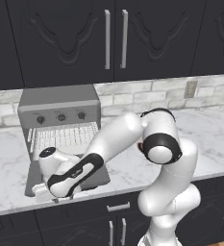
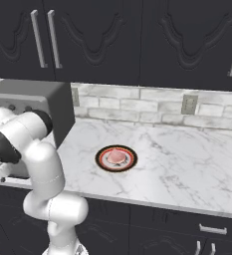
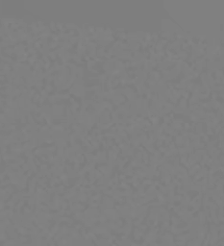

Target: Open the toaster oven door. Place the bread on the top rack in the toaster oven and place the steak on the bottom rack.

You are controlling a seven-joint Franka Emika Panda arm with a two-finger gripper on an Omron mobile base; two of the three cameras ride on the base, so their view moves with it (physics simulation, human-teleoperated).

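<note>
The toaster oven (image 1: 60, 103) stands at the back left of the counter, and its grey side shows in the right base view as the toaster oven (image 2: 43, 102). The toaster oven door (image 1: 98, 176) hangs open, folded down flat toward the counter's front edge, with the wire racks (image 1: 65, 135) bare behind it. My gripper (image 1: 45, 191) is low over the door's front left corner; its fingers are hidden under the hand. In the hand view a plain grey surface (image 3: 111, 123) lies very close. The pinkish steak (image 2: 117, 156) rests on a red-rimmed plate (image 2: 103, 160). The bread is out of view.
Dark wall cabinets (image 1: 113, 38) hang above the oven and the brick backsplash. The marble counter (image 2: 187, 164) stretches to the right of the plate. Drawers and cabinet doors (image 1: 118, 207) run below the counter edge. My arm arches from the right over the counter's front.
</note>
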